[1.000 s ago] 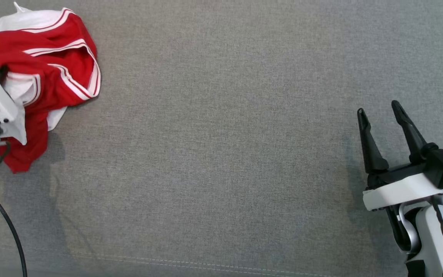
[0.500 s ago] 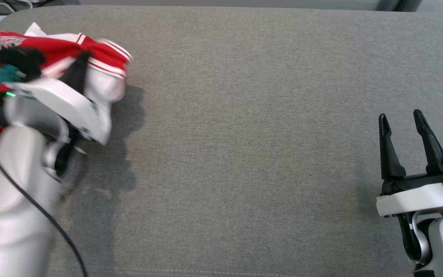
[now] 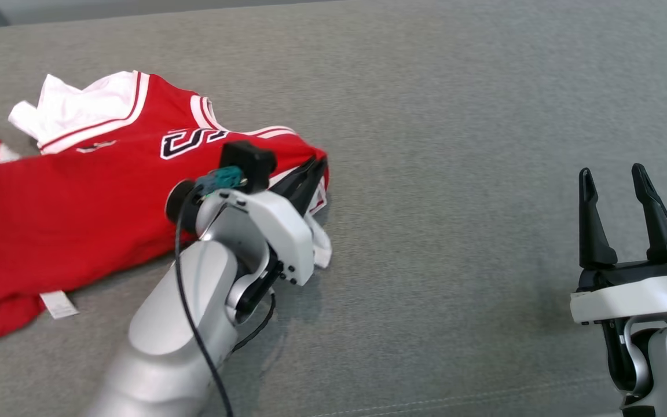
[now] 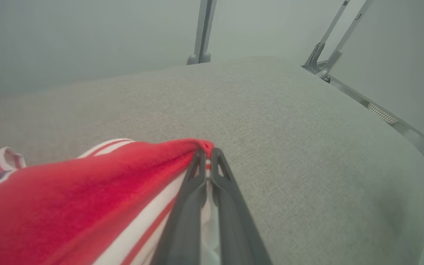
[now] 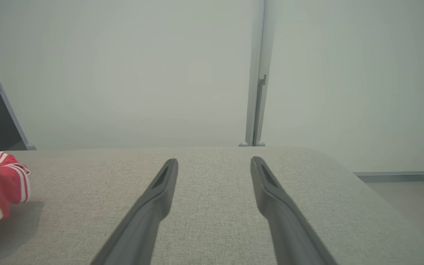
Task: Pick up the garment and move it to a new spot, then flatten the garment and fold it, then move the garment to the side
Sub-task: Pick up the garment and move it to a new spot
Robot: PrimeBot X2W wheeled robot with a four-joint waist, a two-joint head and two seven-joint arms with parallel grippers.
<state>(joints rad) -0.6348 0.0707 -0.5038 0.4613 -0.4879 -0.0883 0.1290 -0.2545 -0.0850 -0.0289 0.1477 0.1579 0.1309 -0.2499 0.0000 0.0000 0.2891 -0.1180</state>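
As the limp, light-looking garment [image 3: 79,220] is being pinched at an edge fold by the left gripper [image 3: 316,168], centre-left, the right gripper [image 3: 611,172] is being held wide, empty.

We see a silver-grey forearm [image 3: 165,341] with a black cable [image 3: 186,301] running along it, a white wrist housing [image 3: 278,229] dotted with dark screws [image 3: 290,269], a teal connector [image 3: 224,177] and a black camera block [image 3: 248,161]. The left gripper [image 3: 317,167] and right gripper [image 3: 611,172] have long, tapering dark fingers; the right one's base is a white plate [image 3: 629,304].
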